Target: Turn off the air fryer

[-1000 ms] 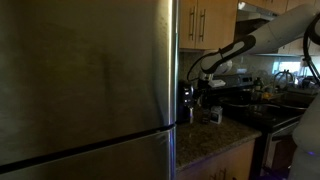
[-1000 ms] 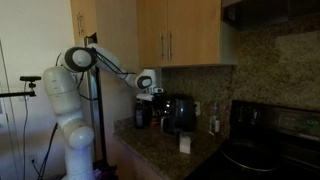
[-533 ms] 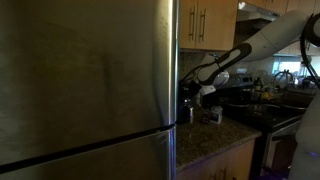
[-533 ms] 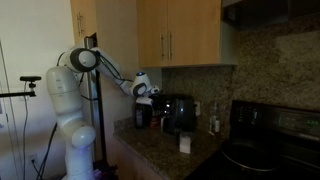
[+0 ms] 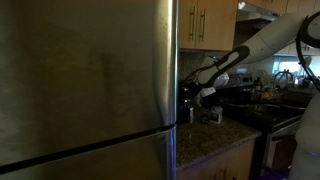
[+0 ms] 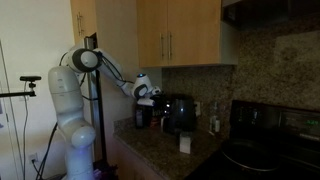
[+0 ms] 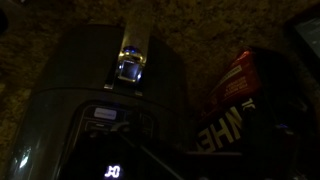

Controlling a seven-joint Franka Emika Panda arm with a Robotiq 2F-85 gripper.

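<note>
The air fryer (image 6: 178, 113) sits on the stone counter (image 6: 170, 150). The gripper (image 6: 146, 91) hangs in the air just beside the air fryer and a bit above it. It does not touch it. The gripper's fingers are wide apart.

The job looks not done yet. In the wrist view the small screen (image 7: 112, 172) on the air fryer glows with white numbers, so the machine seems to be on. The gripper has yet to reach the button and press it.

Only the wrist view clearly shows the glowing screen and a red bag (image 7: 240, 100) lying just beside the air fryer. Only an exterior view shows the big steel fridge (image 5: 80, 80) next to the air fryer.
</note>
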